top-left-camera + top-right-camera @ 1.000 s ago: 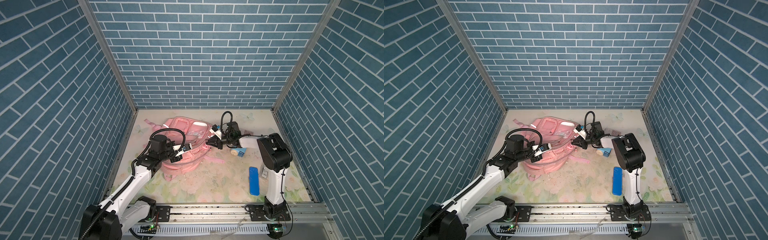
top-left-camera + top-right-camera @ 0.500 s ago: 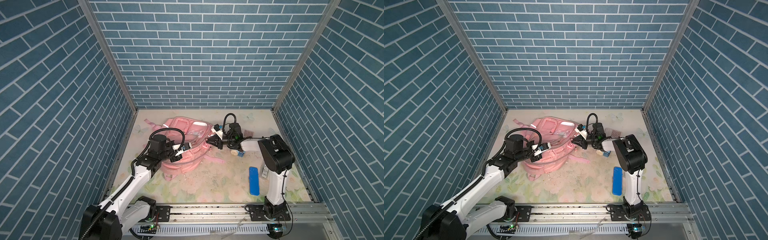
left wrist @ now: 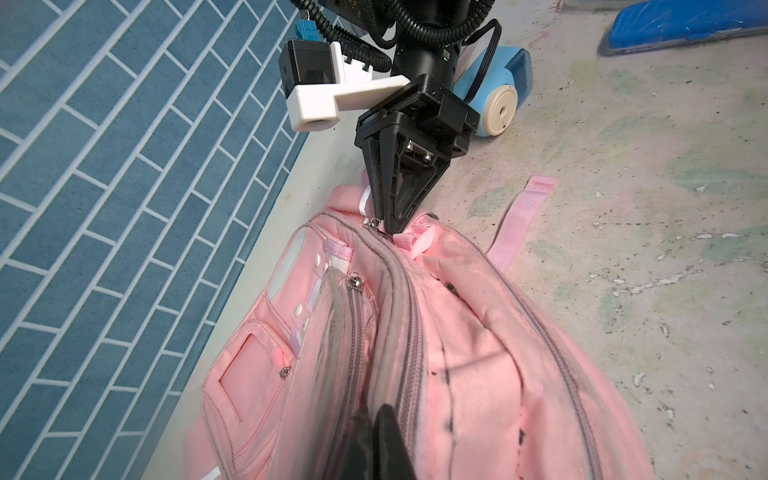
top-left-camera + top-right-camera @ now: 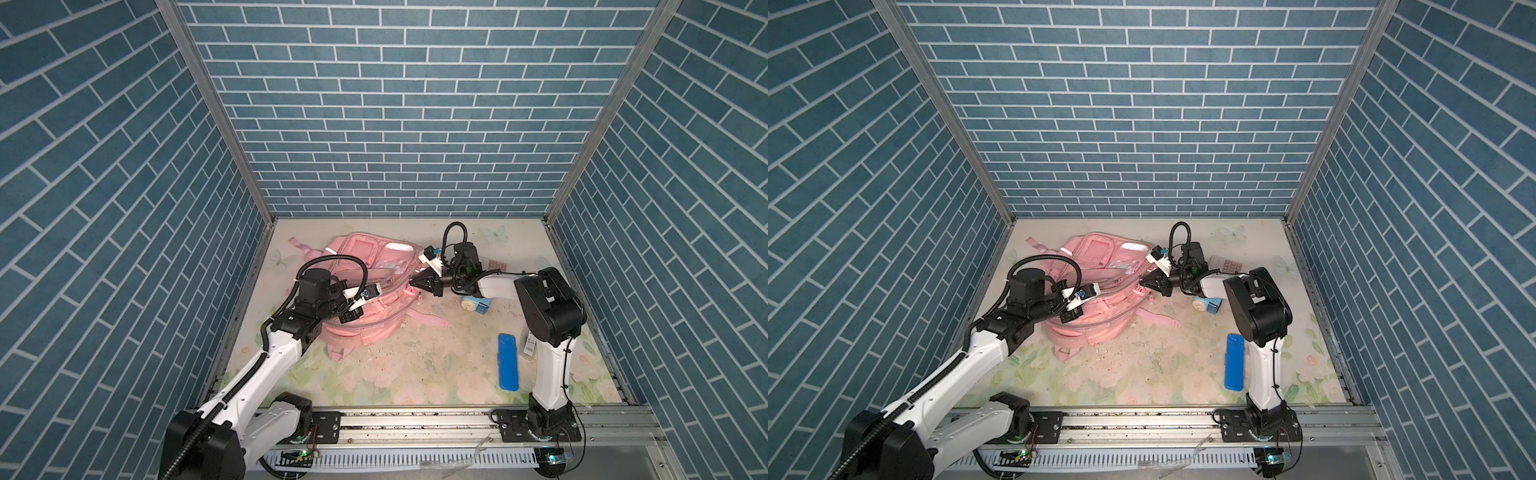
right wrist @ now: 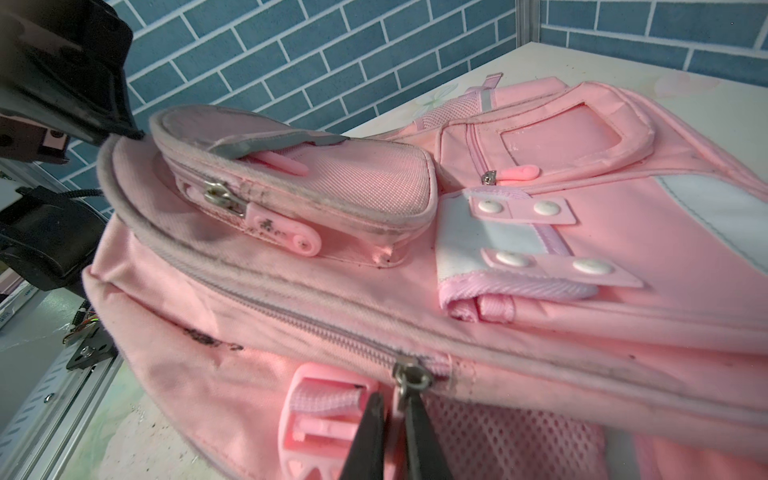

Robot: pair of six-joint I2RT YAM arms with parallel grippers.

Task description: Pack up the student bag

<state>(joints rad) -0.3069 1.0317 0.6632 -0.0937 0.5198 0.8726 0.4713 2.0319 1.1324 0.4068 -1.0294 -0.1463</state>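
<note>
The student bag (image 4: 374,326) (image 4: 1100,326), a pink backpack, lies on its side left of the middle in both top views. My left gripper (image 4: 348,316) (image 4: 1068,316) (image 3: 376,415) rests on the bag's near side. It is shut, pinching the fabric edge beside a grey zip. My right gripper (image 4: 413,281) (image 4: 1143,281) (image 5: 394,401) is at the bag's right end. Its fingertips are closing around the pull of the metal zip slider (image 5: 409,376). The left wrist view shows the right gripper (image 3: 392,228) tip-down at that slider (image 3: 374,222).
A blue pencil case (image 4: 508,362) (image 4: 1234,361) lies at the front right beside the right arm's base link. A blue-and-cream roller gadget (image 4: 476,304) (image 4: 1208,305) sits under the right forearm. A calculator (image 4: 1223,264) lies behind it. A pink strap (image 4: 428,320) trails rightward from the bag.
The right gripper has edged slightly left at the bag's right end and its jaws have narrowed onto the zip pull. The left arm and the bag have stayed put.
</note>
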